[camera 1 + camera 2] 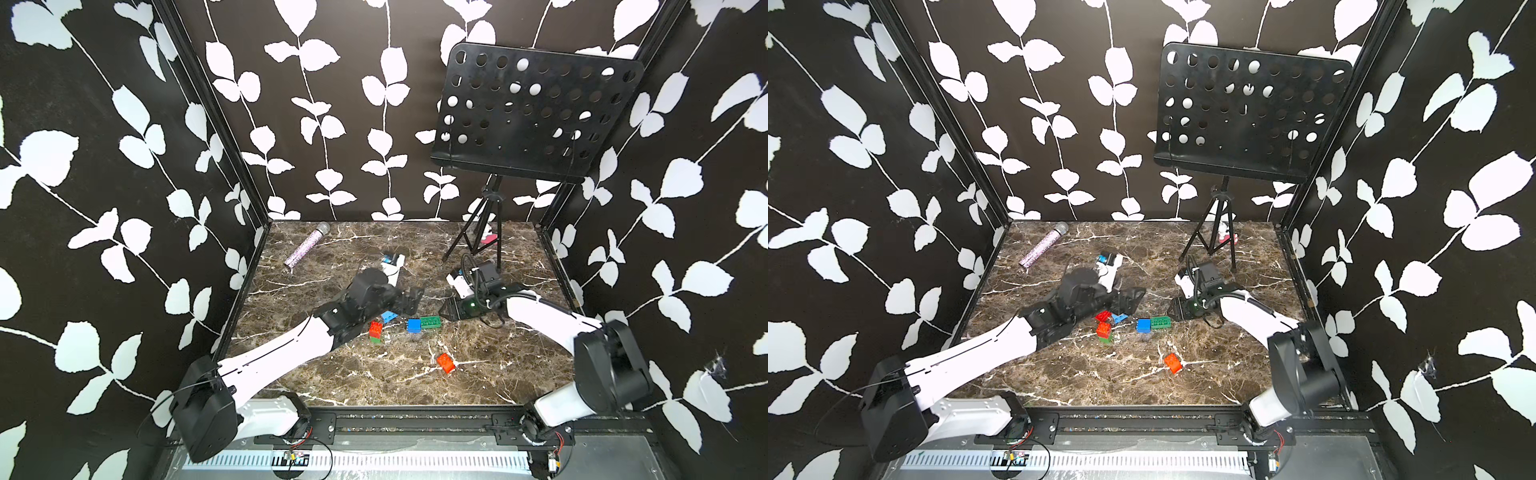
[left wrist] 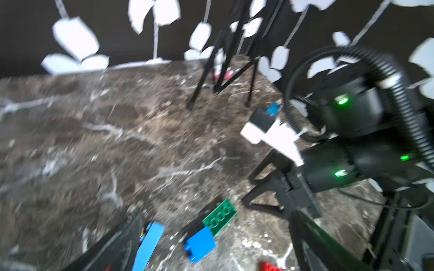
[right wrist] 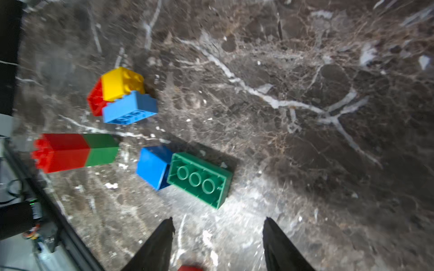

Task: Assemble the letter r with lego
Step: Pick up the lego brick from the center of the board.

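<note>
Eight bricks, one microphone (one stand)

Finding no readable text, label, brand, number or sign in any view. Showing only plain studs and hollow undersides on the lego, with both wrist views blurring too much for fine print.

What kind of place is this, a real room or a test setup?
Probably a staged robot test booth: leaf-patterned walls enclose a marble-look table, the left arm and right arm stand on a rail at its front, and a music stand looks like a prop.
</note>
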`<state>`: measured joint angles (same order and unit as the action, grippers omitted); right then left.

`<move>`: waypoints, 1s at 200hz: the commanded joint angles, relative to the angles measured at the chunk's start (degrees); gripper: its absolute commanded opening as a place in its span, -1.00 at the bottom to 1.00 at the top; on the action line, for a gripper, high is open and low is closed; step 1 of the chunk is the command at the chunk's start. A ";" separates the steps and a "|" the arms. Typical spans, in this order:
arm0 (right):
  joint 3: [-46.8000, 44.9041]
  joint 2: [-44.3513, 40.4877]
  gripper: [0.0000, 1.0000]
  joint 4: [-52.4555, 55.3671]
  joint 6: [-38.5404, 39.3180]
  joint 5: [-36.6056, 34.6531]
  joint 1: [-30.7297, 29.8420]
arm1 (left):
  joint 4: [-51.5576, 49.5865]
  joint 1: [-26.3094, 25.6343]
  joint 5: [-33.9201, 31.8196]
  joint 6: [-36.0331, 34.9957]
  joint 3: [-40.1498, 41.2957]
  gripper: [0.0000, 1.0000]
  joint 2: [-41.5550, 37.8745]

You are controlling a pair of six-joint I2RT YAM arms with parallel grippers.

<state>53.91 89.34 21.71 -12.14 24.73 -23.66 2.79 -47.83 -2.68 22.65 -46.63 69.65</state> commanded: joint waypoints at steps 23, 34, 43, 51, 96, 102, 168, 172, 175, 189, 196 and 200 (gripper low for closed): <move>3.77 5.96 -0.10 2.65 3.18 -6.43 -3.47 | 10.53 -0.02 -2.24 4.11 6.30 0.98 -6.17; 3.72 6.60 -0.23 2.67 3.03 -7.81 -3.72 | 9.39 0.01 -2.08 3.53 5.96 0.98 -6.33; 3.66 6.89 -0.28 2.63 2.96 -8.26 -3.75 | 8.61 0.02 -2.06 3.23 5.85 0.98 -6.12; 3.66 7.07 -0.32 2.89 3.00 -8.44 -3.73 | 8.30 0.02 -2.23 3.19 5.94 0.98 -5.87; 3.09 7.38 -0.57 4.36 2.19 -12.02 -3.78 | 8.31 0.02 -1.14 3.36 5.94 0.98 -4.18; 3.01 7.41 -0.58 4.47 2.14 -12.09 -3.76 | 8.39 0.01 -1.05 3.38 5.96 0.98 -4.02; 1.00 8.11 -0.79 6.41 -2.67 -13.84 -1.33 | 7.69 0.01 -0.68 3.61 5.85 0.98 -3.58; 0.87 8.04 -0.81 6.27 -2.93 -13.29 -1.01 | 7.67 0.02 -0.61 3.67 5.87 0.99 -3.57; 0.74 7.98 -0.82 6.12 -3.17 -13.03 -0.78 | 7.74 0.01 -0.58 3.63 5.93 0.98 -3.58; 0.17 7.15 -0.87 5.16 -3.19 -11.06 -0.50 | 7.76 0.02 -0.69 3.75 6.03 0.97 -3.56; 0.14 6.51 -0.88 4.74 -3.25 -9.95 -0.42 | 7.79 0.02 -0.73 3.76 6.02 0.98 -3.55; 0.15 6.17 -0.88 4.66 -3.32 -9.22 -0.33 | 7.69 0.02 -0.80 3.64 6.04 0.98 -3.61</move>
<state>55.68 96.33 25.43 -13.98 13.21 -24.71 10.11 -47.83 -3.68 25.98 -40.05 66.22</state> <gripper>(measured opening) 0.068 0.990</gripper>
